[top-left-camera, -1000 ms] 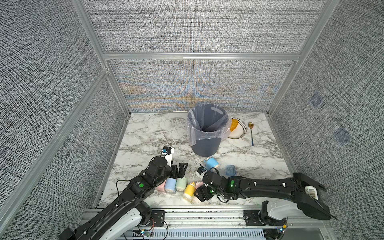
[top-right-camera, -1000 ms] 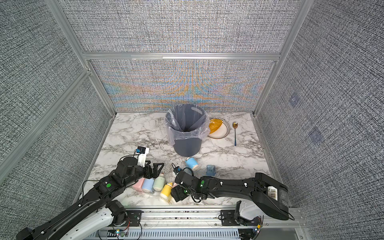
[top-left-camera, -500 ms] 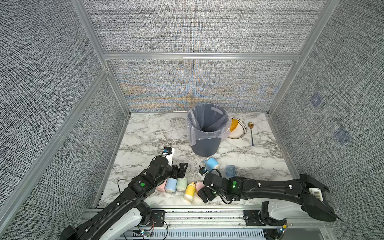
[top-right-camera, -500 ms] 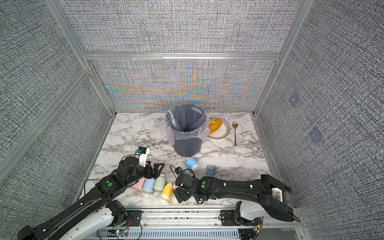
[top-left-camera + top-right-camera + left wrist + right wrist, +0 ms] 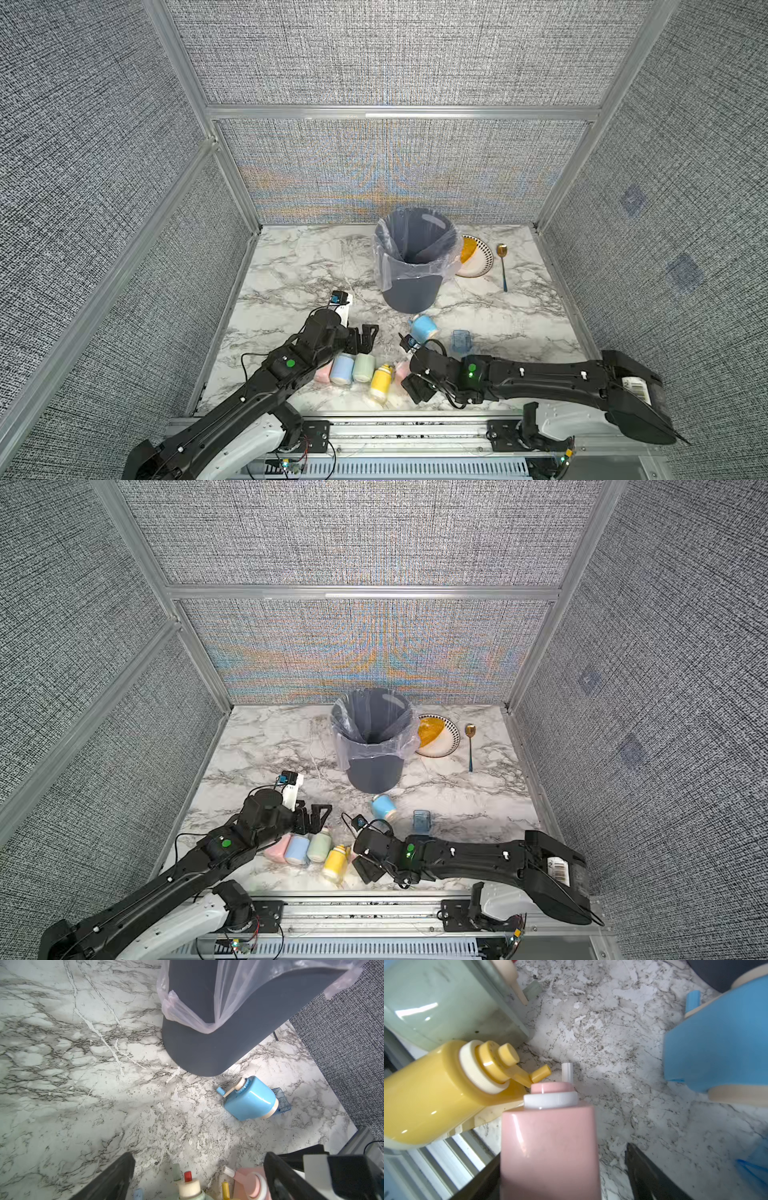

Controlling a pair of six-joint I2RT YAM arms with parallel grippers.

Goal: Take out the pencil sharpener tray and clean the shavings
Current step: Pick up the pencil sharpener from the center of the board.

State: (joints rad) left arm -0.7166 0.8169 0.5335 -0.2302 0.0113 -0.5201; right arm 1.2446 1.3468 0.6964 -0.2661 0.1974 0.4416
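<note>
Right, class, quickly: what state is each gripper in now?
Left gripper: open, holding nothing.
Right gripper: open around the pink sharpener, with a gap on one side; not gripping it.

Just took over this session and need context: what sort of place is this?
Probably a lab robot test cell: a marble-patterned tabletop boxed in by grey fabric wall panels on aluminium framing.

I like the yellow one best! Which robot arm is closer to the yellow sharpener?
The right. The right gripper is beside the yellow sharpener, its fingers around the pink sharpener next to it. The left gripper is farther away, out past the green sharpener.
</note>
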